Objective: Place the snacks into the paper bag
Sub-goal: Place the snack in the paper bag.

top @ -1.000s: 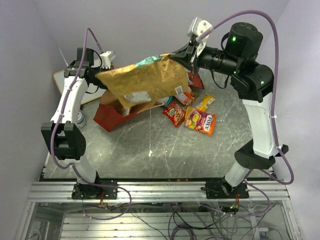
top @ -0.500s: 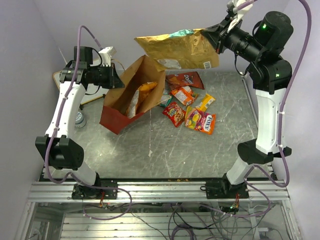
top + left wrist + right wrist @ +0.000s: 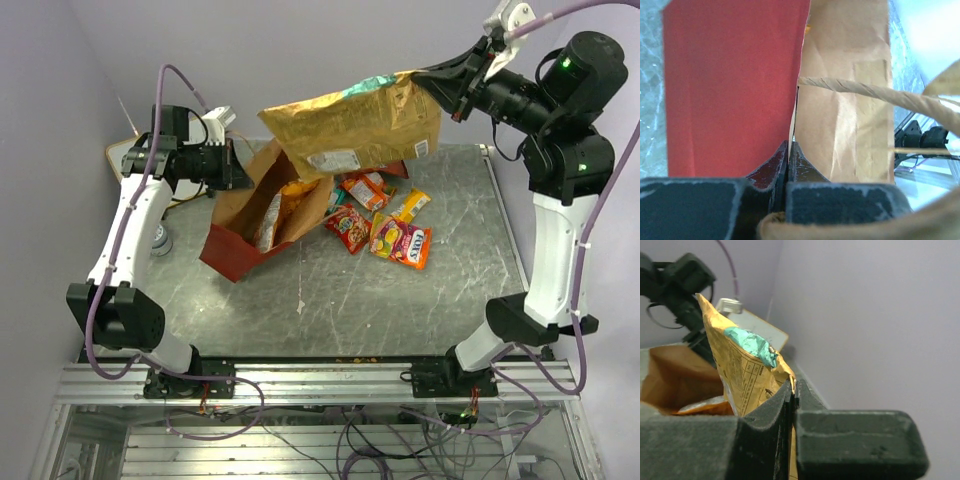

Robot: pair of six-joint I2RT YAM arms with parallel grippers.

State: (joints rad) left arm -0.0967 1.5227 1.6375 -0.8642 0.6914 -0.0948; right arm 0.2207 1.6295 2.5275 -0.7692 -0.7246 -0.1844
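Tan-gold snack bag (image 3: 350,130) pinched aloft in right jaws, over paper bag (image 3: 232,252) at far left of surface (image 3: 420,310), its rim clamped in left jaws; next: lower into mouth, release.

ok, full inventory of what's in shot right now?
paper bag: one, red outside and brown inside, open, on the left half of the table
big snack bag: one, tan-gold, held in the air above and right of the paper bag
orange packet: one, orange, inside the paper bag
small packets: at least four, red, orange and yellow, loose on the table right of the paper bag
board: one, white, far left corner
tin: one, grey, left of the paper bag
table: one, grey marbled
left tool: shut on the paper bag rim
right tool: shut on the big snack bag edge
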